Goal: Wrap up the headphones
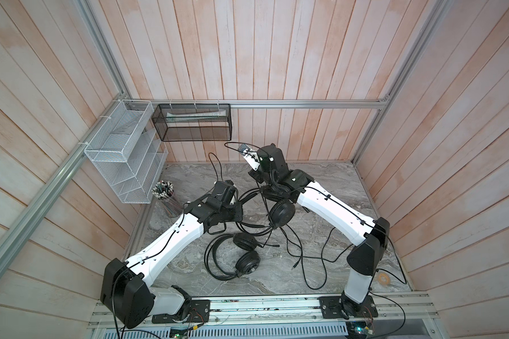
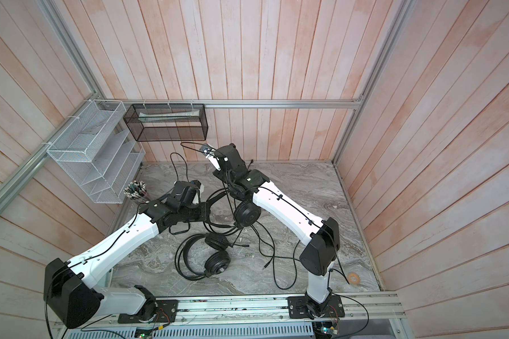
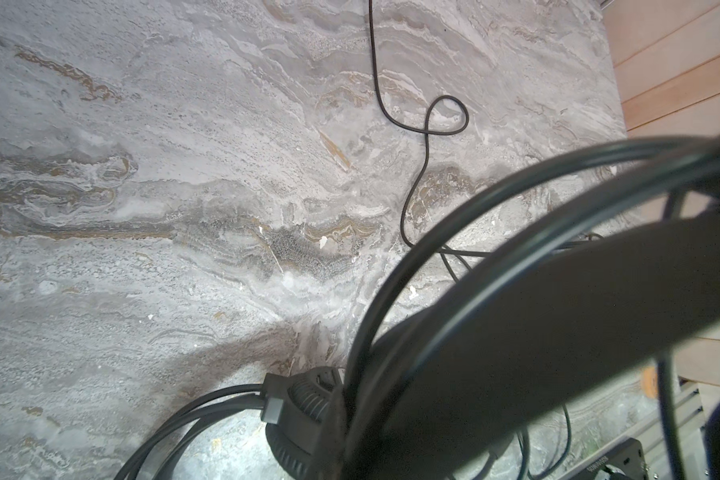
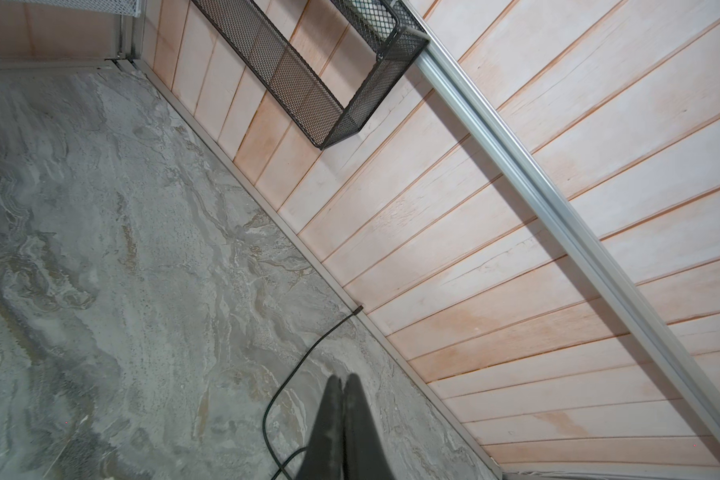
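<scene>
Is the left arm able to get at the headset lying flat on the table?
Probably yes: the flat headset lies uncovered close by, but the left gripper is shut, close against the other headset.

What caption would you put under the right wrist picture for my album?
Shut gripper over a marble table, thin cable trailing to the wooden wall.

No wording can be read anywhere. A black mounting plate (image 3: 612, 459), at the lower right of the left wrist view, carries a short row of pale lettering, too blurred to make out. In both top views small white marks on the arms' black joints (image 1: 293, 178) (image 2: 249, 179) are too small to read.
</scene>
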